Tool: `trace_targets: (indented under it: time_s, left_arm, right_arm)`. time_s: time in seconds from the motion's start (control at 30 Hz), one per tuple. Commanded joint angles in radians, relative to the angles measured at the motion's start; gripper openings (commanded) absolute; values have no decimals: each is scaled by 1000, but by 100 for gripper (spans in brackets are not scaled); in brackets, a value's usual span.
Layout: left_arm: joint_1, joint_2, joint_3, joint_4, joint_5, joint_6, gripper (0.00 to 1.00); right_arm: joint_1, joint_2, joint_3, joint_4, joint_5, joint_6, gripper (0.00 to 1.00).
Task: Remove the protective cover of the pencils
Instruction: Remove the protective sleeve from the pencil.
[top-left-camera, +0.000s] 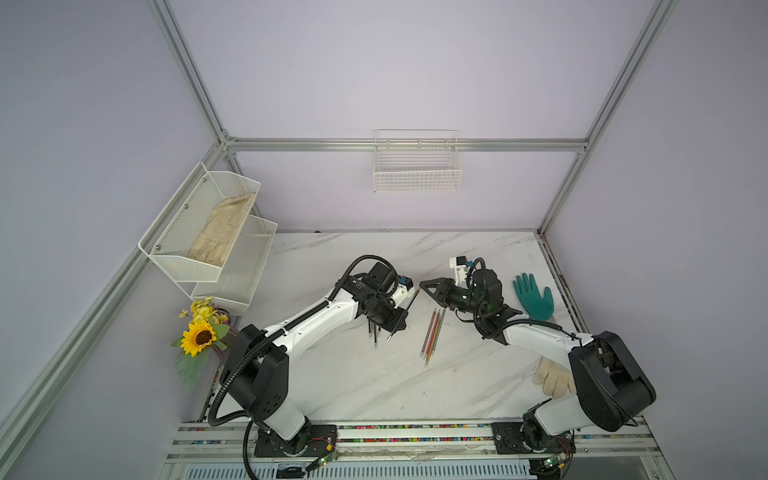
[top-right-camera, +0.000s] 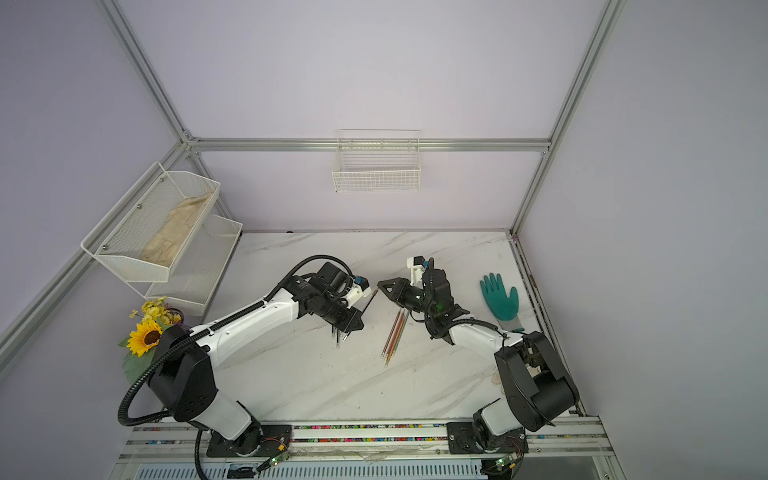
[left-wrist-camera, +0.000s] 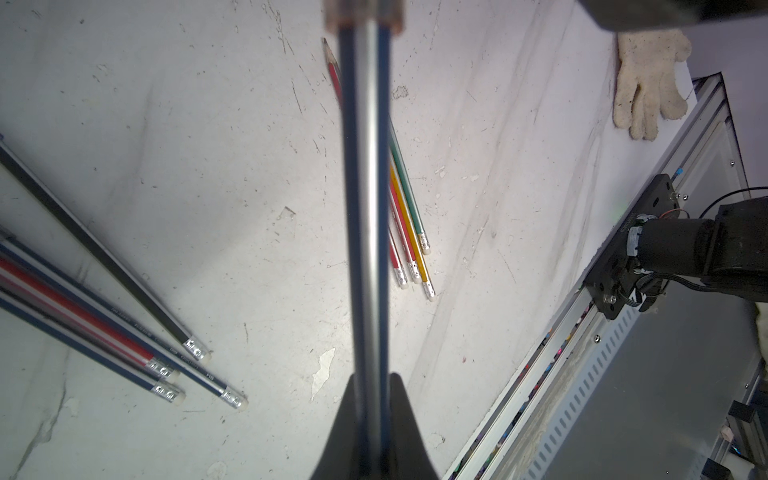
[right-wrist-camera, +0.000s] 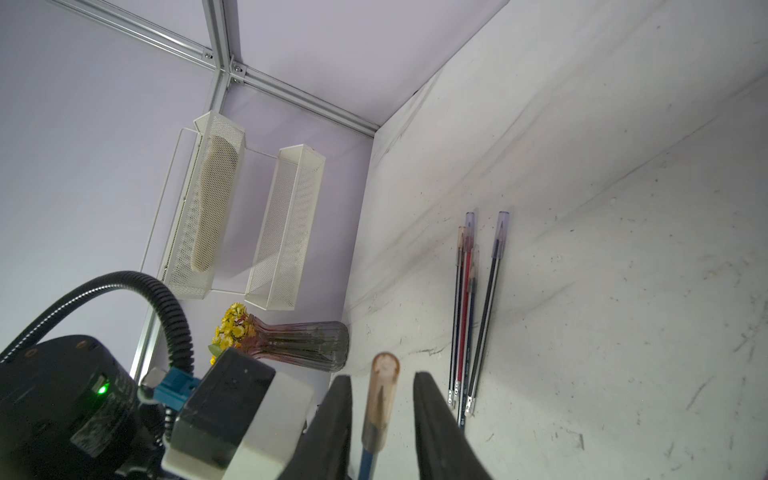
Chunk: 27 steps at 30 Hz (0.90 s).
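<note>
The pencils (top-left-camera: 432, 336) are long, very thin sticks with silver ferrules and small white erasers, and they sit in three places. One dark blue-and-silver striped pencil (left-wrist-camera: 368, 208) is clamped tight in the left gripper (left-wrist-camera: 372, 378) and held off the white, grey-veined marble-look tabletop (top-left-camera: 374, 382). Its tip wears a translucent brownish plastic cap (right-wrist-camera: 380, 399), rounded at the end. The cap sits between the parted jaws of the right gripper (right-wrist-camera: 381, 376), with a gap on each side. A cluster of dark striped pencils (right-wrist-camera: 467, 316), capped in clear tinted sleeves, lies flat under the left arm. A bundle of red, yellow and green pencils (left-wrist-camera: 409, 216) lies side by side between the two arms, one sharpened point showing bare.
</note>
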Motion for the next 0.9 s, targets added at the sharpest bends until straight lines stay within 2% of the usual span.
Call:
trace_targets:
  time_s: [0.0,0.37,0.57,0.67,0.8,0.87]
  left_arm:
    - [-1,-48,62,23,26,25,0]
    - [0,-45,60,23,40,27,0]
    - [-1,-42,60,24,44,25,0]
    - [0,-42,61,24,52,25,0]
    - [-1,-40,59,25,54,23,0]
    - [-1,-41,58,26,52,23,0]
  right_arm:
    - [-5,-5,20,4,20,16,29]
    - [-5,31,40,61,-2,47,29]
    - [-4,33,50,61,3,46,24]
    - [-4,32,54,60,3,46,19]
    - [-5,30,53,58,9,45,3]
    - [-10,26,54,49,8,41,0]
